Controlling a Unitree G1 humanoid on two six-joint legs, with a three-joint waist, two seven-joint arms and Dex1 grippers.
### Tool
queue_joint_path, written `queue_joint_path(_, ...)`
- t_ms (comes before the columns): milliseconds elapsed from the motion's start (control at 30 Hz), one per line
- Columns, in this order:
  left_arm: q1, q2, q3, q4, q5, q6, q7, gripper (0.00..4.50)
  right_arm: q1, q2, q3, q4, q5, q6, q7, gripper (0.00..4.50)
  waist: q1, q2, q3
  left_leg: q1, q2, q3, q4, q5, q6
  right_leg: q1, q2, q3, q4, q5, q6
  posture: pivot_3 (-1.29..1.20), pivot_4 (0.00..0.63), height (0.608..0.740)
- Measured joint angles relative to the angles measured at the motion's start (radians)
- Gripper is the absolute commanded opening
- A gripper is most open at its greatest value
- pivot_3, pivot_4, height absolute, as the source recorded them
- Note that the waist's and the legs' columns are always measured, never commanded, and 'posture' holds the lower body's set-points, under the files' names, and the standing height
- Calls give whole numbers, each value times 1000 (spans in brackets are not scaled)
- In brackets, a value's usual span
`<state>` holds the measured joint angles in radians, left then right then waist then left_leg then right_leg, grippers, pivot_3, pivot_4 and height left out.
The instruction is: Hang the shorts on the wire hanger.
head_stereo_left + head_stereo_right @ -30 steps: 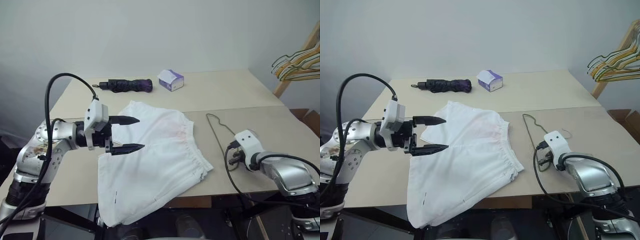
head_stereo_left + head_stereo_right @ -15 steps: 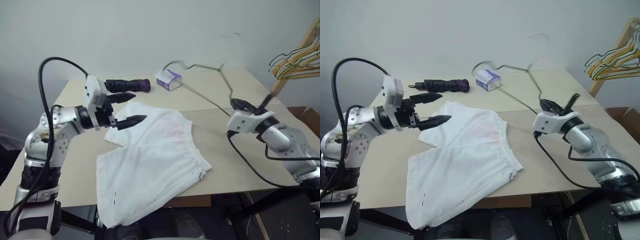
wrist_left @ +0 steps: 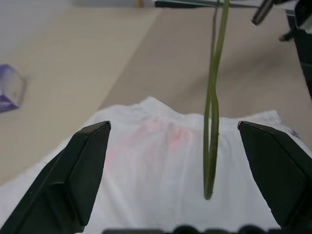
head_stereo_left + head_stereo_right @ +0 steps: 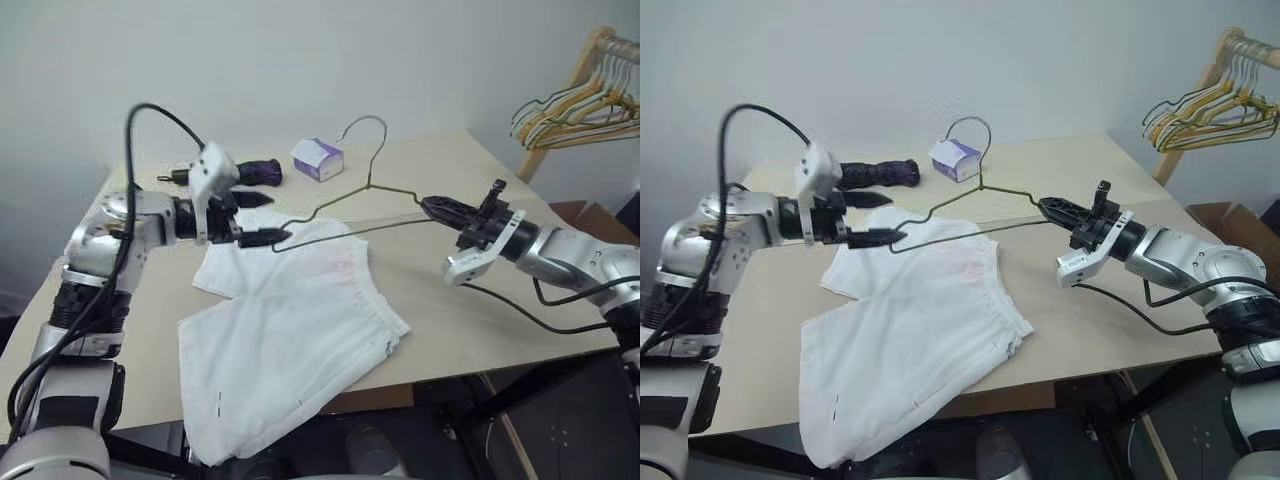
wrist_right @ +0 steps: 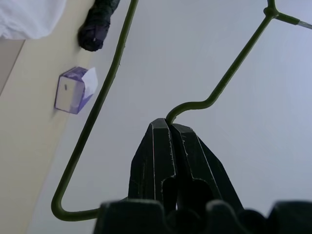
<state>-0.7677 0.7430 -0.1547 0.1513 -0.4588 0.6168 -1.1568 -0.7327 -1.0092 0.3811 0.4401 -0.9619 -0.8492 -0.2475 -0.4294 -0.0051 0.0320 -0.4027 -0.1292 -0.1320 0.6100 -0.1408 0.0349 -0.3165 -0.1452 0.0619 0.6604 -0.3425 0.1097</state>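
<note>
The wire hanger (image 4: pixel 345 205) is hanging in the air above the table (image 4: pixel 440 165), lying nearly level, with its long axis running across from the right gripper (image 4: pixel 432 207) toward the left gripper (image 4: pixel 262 218); its curved hook is pointing up and away, toward the wall. The right gripper is pinching one corner of the thin olive-grey wire between fully closed fingers, and the right wrist view is showing the wire emerging right at the fingertips. The hanger's far corner is sitting between the left gripper's fingers (image 3: pixel 85 165), which are standing wide apart with nothing clamped; the left wrist view is showing the wire's bend hanging in the gap, clear of both fingers. The shorts (image 4: pixel 290 335) are lying flat on the table just below and ahead of the left gripper, white with a faint pink tint and a gathered waistband, one leg hanging over the near table edge with a small dark mark by its hem. A folded dark umbrella (image 4: pixel 255 172) is lying beyond the left gripper, partly hidden behind it, and a small purple-and-white box (image 4: pixel 318 158) is sitting near the hook. A bunch of coloured hangers (image 4: pixel 570 105) is hanging well beyond the right gripper, cut off by the frame edge.
</note>
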Motion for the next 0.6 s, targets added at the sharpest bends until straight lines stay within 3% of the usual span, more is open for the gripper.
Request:
queue_joint_path(167,-10,-18,-43,21,56,-68,-75,4500,-34,0,1,13,-15,-40,14,23,-17,0,0,1,1,0,0,0,0,1,0,0,0,0,0,-392,0,740)
queue_joint_path(267,-9,-47,-66,21,89,-104,-85,3936,-40,3,1,12,-15,-50,27,0,-22,0,0,2,0,0,0,0,0,2,0,0,0,0,0,-395,0,740)
queue_joint_path(600,-8,-86,-102,69,192,-135,-70,677,-47,3,-2,10,2,-67,73,0,-27,0,0,3,1,0,0,0,0,3,0,0,0,-3,5,-407,0,740)
